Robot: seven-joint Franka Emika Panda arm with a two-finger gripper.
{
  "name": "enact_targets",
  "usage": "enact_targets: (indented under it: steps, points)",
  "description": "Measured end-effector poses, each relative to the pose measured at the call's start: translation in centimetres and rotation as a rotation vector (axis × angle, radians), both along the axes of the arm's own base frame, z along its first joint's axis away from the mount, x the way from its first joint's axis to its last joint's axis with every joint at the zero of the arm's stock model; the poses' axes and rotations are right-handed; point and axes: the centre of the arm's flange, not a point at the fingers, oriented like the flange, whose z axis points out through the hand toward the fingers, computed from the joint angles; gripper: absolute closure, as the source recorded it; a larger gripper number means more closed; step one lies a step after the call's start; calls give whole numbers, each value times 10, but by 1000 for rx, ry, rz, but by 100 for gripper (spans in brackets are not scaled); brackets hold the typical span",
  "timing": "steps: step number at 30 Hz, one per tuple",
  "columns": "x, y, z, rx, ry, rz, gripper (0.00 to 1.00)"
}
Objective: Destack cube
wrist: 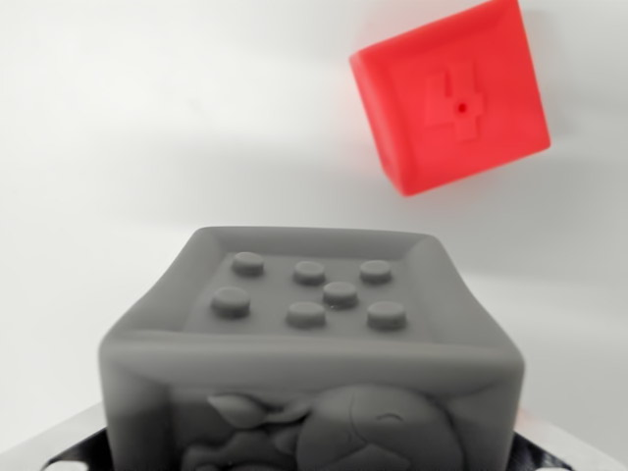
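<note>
Item 1: grey cube [312,363], soft-looking, filling the lower middle of my wrist view. Its top face has a raised rim and seven round studs; the near side face carries a moulded relief figure, cut off by the frame's lower edge. I take this cube as the landmark.

Item 2: red cube [452,95], up and toward the wrist view's right from the grey cube, well apart from it, turned at an angle. Its facing side bears a raised numeral 4 with a small dark dot at the centre. It lies on the white counter [147,128], not on the grey cube.

Item 3: my hand. Only slivers of dark and pale metal show at the bottom corners, on either side of the grey cube; I cannot tell how wide the hand stands or whether it grips the cube.

Containers: none seen.
</note>
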Motion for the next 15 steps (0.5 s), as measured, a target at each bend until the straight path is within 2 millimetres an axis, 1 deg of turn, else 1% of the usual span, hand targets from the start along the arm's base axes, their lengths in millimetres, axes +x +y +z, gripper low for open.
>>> enact_targets:
  steps: [15]
  points:
    - [-20, 13, -3, 0, -1, -115, 100]
